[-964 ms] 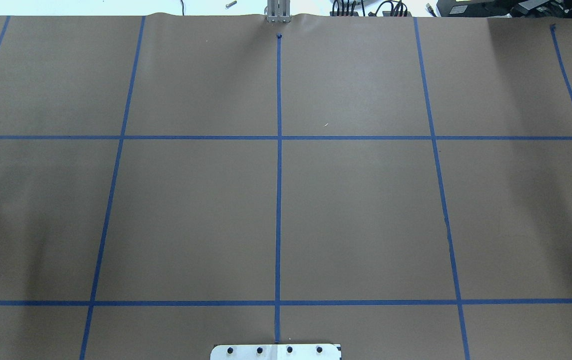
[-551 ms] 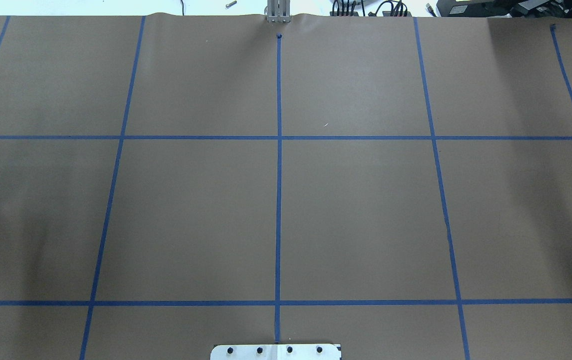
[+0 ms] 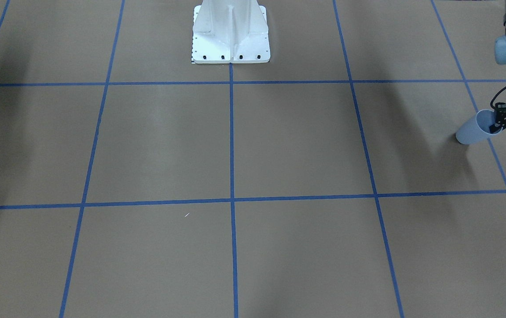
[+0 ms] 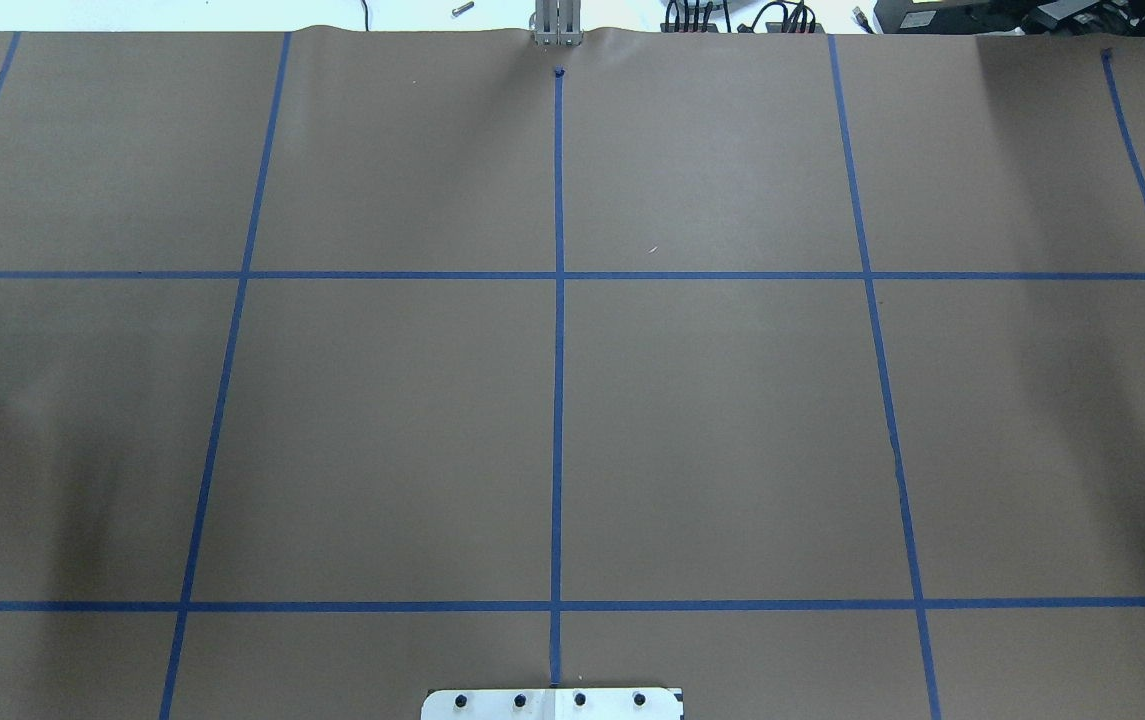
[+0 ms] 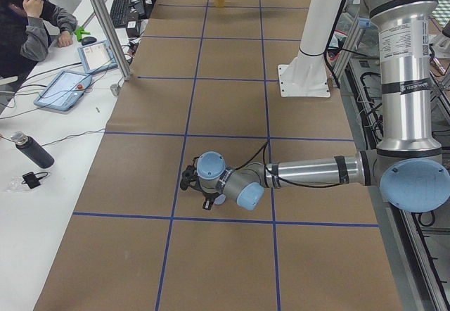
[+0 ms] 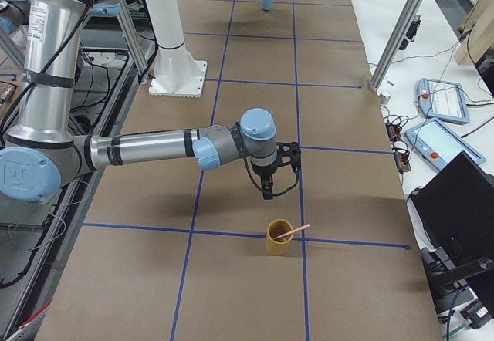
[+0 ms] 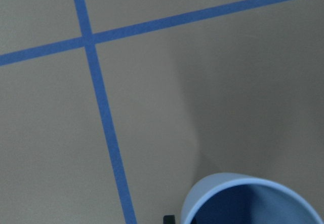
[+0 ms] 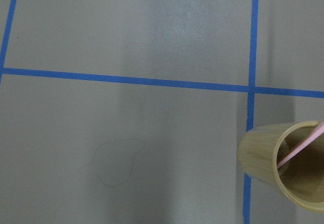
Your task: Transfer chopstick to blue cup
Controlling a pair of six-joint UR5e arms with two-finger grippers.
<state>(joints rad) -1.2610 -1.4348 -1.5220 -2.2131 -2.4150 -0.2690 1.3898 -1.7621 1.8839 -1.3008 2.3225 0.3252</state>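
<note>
Though their gap is hidden, left fingers [image 3: 499,124] touch blue cup [image 3: 469,132].

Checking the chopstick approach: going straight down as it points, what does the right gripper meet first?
The right gripper would probably meet bare table paper beside the yellow cup holding the chopstick, not the cup; depth is unclear.

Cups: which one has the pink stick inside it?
The yellow cup, with the chopstick leaning out over its rim. The blue cup shows no stick.

Overhead and front cameras face oppositely; both share table [image 4: 732,420].
</note>
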